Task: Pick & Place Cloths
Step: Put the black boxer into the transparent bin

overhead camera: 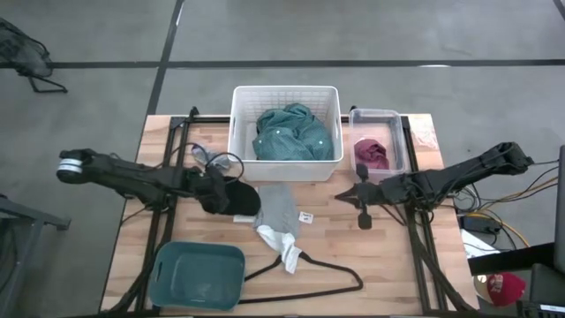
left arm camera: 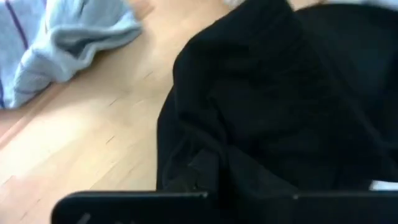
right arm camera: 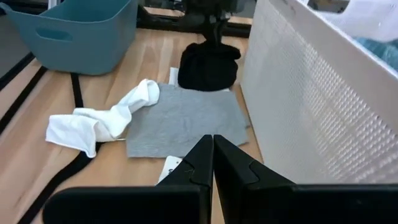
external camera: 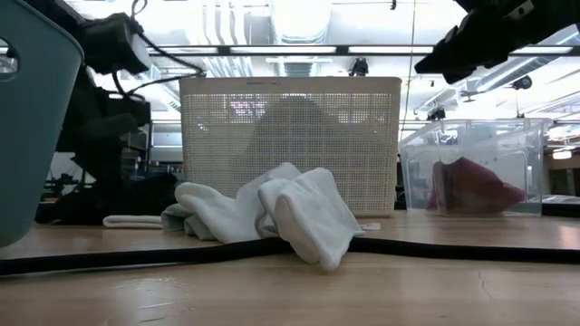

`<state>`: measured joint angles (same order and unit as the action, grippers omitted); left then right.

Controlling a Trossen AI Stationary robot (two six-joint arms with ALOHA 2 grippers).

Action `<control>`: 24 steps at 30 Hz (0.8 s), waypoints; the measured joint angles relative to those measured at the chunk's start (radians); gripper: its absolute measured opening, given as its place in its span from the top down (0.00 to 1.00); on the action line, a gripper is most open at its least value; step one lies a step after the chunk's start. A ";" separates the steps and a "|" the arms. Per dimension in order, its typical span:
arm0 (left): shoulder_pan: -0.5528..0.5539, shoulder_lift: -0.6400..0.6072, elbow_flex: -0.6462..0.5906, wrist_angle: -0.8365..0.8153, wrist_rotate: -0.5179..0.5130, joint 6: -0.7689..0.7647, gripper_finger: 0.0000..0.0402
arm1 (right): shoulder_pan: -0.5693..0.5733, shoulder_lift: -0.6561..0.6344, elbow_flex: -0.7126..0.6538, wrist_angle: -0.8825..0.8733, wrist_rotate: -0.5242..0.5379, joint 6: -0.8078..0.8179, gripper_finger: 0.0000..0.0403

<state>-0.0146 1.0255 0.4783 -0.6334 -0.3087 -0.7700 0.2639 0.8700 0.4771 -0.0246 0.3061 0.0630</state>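
Observation:
A black cloth (overhead camera: 240,197) lies bunched on the table before the white basket (overhead camera: 240,132); my left gripper (overhead camera: 218,191) is shut on its left side. Beside it lies a grey-white cloth (overhead camera: 279,218), its grey part flat (right arm camera: 186,121) and its white end crumpled (right arm camera: 99,121). The teal shirt (overhead camera: 291,132) fills the basket. A maroon cloth (overhead camera: 372,153) sits in a clear bin (overhead camera: 395,119). My right gripper (right arm camera: 212,163) is shut, holds nothing and hovers over the table in front of that bin (overhead camera: 346,196). My left gripper holds the black cloth by a gathered bunch at its top (right arm camera: 213,48), coming from the table's left and slanting down. The cloth hides the fingertips in the left wrist view (left arm camera: 261,124). The rest of the cloth (right arm camera: 207,68) sits heaped on the table below the hold.
A thin black hanger (overhead camera: 313,276) lies along the near part of the table, under the white end of the grey-white cloth. A rigid teal tub (overhead camera: 198,276) stands at the near left corner. The basket's wall (right arm camera: 311,106) rises close to my right gripper.

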 joint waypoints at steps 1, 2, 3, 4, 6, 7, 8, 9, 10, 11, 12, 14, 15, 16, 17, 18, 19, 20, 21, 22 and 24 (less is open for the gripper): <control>-0.003 -0.010 0.007 0.000 -0.002 0.007 0.97 | 0.000 0.003 -0.001 0.000 0.000 0.011 0.98; -0.006 -0.022 0.017 0.000 -0.003 0.016 0.98 | 0.000 0.007 -0.001 0.000 0.000 0.017 0.98; -0.010 -0.033 0.030 -0.001 -0.004 0.022 0.98 | 0.000 0.010 -0.001 0.001 0.000 0.020 0.98; -0.013 -0.046 0.044 -0.003 -0.005 0.030 0.98 | 0.000 0.013 -0.001 0.006 0.000 0.021 0.98; -0.020 -0.073 0.079 -0.006 -0.005 0.045 0.98 | 0.000 0.022 -0.001 0.027 0.000 0.019 0.98; -0.024 -0.088 0.101 -0.005 -0.005 0.053 0.98 | 0.000 0.025 -0.001 0.036 0.000 0.013 0.98; -0.030 -0.102 0.126 -0.005 -0.005 0.066 0.98 | 0.000 0.029 -0.001 0.044 0.000 0.010 0.98; -0.038 -0.115 0.154 -0.004 -0.005 0.079 0.98 | 0.000 0.032 -0.001 0.054 0.000 0.009 0.98; -0.047 -0.127 0.182 -0.003 -0.005 0.098 0.99 | 0.000 0.035 -0.001 0.063 0.000 0.010 0.98; -0.057 -0.137 0.212 -0.004 -0.005 0.116 0.99 | 0.000 0.035 -0.001 0.065 0.000 0.009 0.98; -0.066 -0.147 0.245 -0.003 -0.006 0.133 0.99 | 0.000 0.037 -0.001 0.066 0.000 0.008 0.98; -0.083 -0.166 0.311 -0.002 -0.006 0.173 0.99 | 0.000 0.038 -0.001 0.067 0.000 -0.008 0.98; -0.091 -0.173 0.344 0.002 -0.006 0.189 0.99 | 0.000 0.039 -0.001 0.066 0.000 -0.016 0.98; -0.099 -0.179 0.375 0.014 -0.007 0.203 0.99 | 0.000 0.039 -0.001 0.067 0.001 -0.021 0.98; -0.107 -0.184 0.403 0.033 -0.007 0.218 0.99 | 0.000 0.039 -0.001 0.067 0.001 -0.027 0.98; -0.114 -0.186 0.428 0.056 -0.007 0.228 0.99 | 0.000 0.039 -0.001 0.069 0.001 -0.034 0.98; -0.120 -0.187 0.448 0.092 -0.007 0.241 0.99 | 0.000 0.039 -0.001 0.072 0.001 -0.035 0.98; -0.127 -0.186 0.463 0.136 -0.007 0.255 0.99 | 0.000 0.039 -0.001 0.077 0.001 -0.035 0.98; -0.133 -0.184 0.472 0.190 -0.008 0.272 0.99 | 0.000 0.039 -0.001 0.086 0.001 -0.032 0.98; -0.141 -0.180 0.477 0.248 -0.008 0.290 0.99 | 0.000 0.041 -0.001 0.099 0.001 -0.025 0.98; -0.156 -0.163 0.477 0.366 -0.009 0.325 0.99 | 0.000 0.046 -0.001 0.136 0.001 -0.020 0.98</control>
<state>-0.1705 0.8629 0.9555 -0.2674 -0.3179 -0.4452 0.2634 0.9157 0.4763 0.1109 0.3075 0.0426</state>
